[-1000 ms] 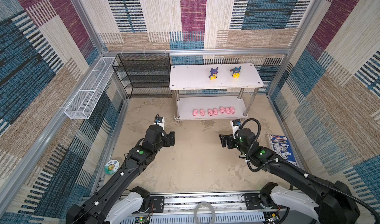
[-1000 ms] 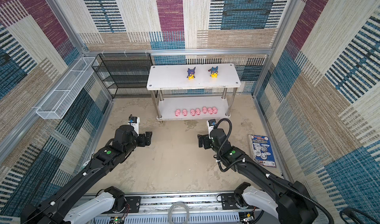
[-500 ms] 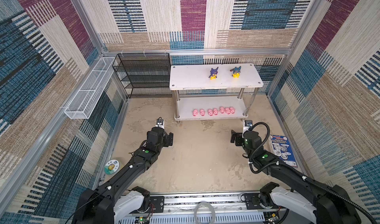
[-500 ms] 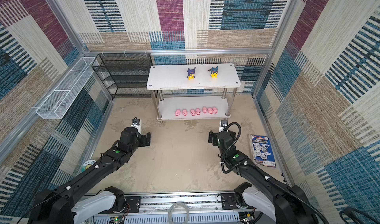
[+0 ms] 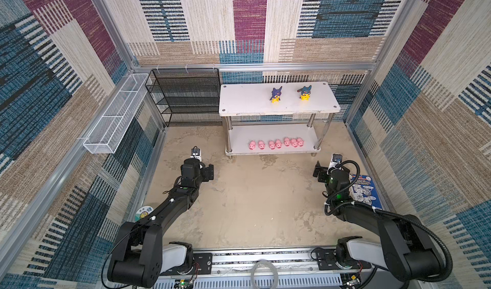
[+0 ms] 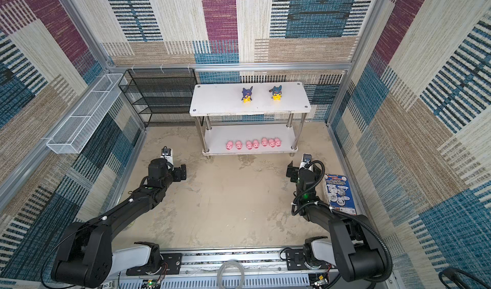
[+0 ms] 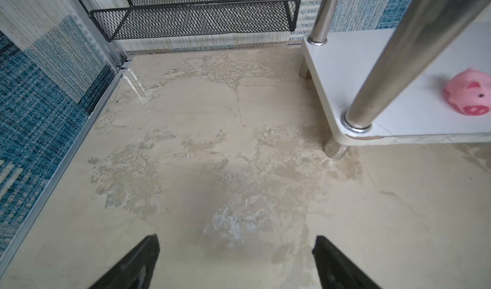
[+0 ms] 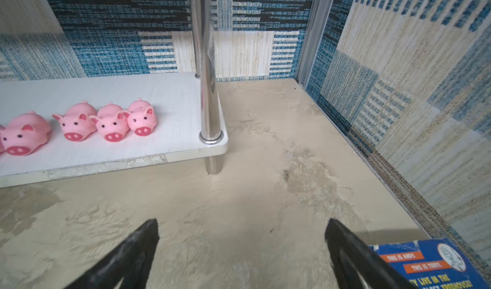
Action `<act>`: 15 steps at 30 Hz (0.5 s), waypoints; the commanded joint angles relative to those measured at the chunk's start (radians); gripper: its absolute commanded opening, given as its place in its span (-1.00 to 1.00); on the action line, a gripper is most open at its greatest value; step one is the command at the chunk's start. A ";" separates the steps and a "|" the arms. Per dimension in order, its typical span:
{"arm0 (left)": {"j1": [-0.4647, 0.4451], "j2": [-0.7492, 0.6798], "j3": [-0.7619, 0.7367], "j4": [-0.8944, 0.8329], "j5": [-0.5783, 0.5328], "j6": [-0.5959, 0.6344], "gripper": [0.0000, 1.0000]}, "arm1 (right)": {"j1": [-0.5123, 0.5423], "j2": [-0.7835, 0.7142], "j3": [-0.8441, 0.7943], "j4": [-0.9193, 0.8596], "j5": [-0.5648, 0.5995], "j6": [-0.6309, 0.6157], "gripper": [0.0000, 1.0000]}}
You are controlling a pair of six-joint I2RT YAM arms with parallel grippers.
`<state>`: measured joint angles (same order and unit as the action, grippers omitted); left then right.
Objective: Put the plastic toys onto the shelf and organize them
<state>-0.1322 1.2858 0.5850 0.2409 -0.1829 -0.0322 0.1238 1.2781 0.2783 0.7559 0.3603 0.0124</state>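
Left end effector (image 7: 236,236) spread wide, empty — pigs (image 5: 278,143) on shelf (image 5: 245,100)

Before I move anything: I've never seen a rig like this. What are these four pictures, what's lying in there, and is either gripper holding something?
You are driving two black robot arms, each ending in a two-fingered gripper. The two wide pictures come from one camera head looking down on the whole cell; the two close ones come from a camera on each wrist. At the back stands a white two-tier shelf with chrome legs. Seven small pink pig figures sit in a row on its lower tier, and two yellow figurines with dark hoods stand on top. A flat blue printed package lies on the floor by the right gripper. That gripper and the left gripper are both open and empty.
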 commanded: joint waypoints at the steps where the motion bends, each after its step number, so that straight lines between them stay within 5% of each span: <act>1: 0.047 0.021 -0.005 0.121 0.088 -0.002 0.91 | -0.032 0.047 -0.012 0.210 -0.047 -0.020 1.00; 15: 0.136 0.083 -0.134 0.392 0.090 0.030 0.91 | -0.096 0.218 -0.022 0.423 -0.206 -0.010 1.00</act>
<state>0.0002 1.3499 0.4744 0.5026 -0.0990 -0.0227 0.0315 1.4929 0.2546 1.0897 0.2192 -0.0032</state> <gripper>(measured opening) 0.958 0.998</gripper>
